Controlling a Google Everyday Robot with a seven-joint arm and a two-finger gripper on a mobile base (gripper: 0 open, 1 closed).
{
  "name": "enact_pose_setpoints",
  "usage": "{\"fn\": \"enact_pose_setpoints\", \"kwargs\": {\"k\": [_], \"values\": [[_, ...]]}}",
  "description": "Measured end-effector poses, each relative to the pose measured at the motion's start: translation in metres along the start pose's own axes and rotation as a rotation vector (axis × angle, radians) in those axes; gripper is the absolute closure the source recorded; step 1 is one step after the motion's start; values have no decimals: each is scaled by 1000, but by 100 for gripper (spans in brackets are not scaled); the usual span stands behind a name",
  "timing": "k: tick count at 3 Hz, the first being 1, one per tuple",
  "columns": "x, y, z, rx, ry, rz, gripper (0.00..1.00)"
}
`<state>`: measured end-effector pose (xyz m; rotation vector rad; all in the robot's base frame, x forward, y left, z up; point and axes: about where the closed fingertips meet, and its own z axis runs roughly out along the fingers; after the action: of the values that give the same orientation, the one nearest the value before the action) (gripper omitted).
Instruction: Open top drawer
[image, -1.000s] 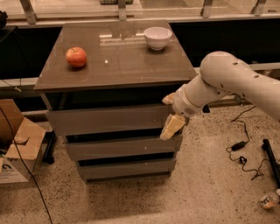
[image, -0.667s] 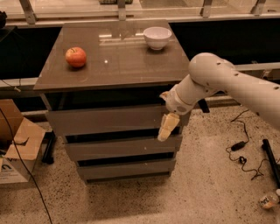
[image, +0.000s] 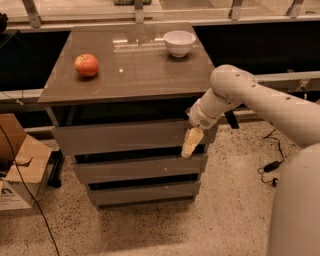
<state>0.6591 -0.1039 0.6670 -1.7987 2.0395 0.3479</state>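
Observation:
The top drawer (image: 120, 137) is the widest of three grey-brown flat fronts under a brown tabletop (image: 130, 70). Its front stands below a wide dark gap under the tabletop, and none of its interior shows. My gripper (image: 192, 142), cream-coloured at the tip, hangs from my white arm (image: 235, 92). It is at the right end of the top drawer's front, over its lower edge and the dark gap below. I cannot tell whether it touches the panel. Two shorter drawer fronts (image: 140, 169) lie below.
A red apple (image: 86, 65) and a white bowl (image: 179, 43) sit on the tabletop. A cardboard box (image: 17, 165) stands on the floor at the left. Black cables (image: 270, 167) lie on the speckled floor at the right. A rail runs behind the cabinet.
My arm's elbow has swung a little to the left, toward the cabinet. The gripper stays at the right end of the top drawer's front. The drawer has not visibly moved.

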Motion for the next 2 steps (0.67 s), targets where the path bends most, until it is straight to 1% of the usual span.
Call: {"fn": "enact_pose_setpoints", "kwargs": {"k": [1, 2], "values": [[5, -4, 1, -45, 47, -27, 18], [5, 14, -7, -112, 102, -94, 41]]}}
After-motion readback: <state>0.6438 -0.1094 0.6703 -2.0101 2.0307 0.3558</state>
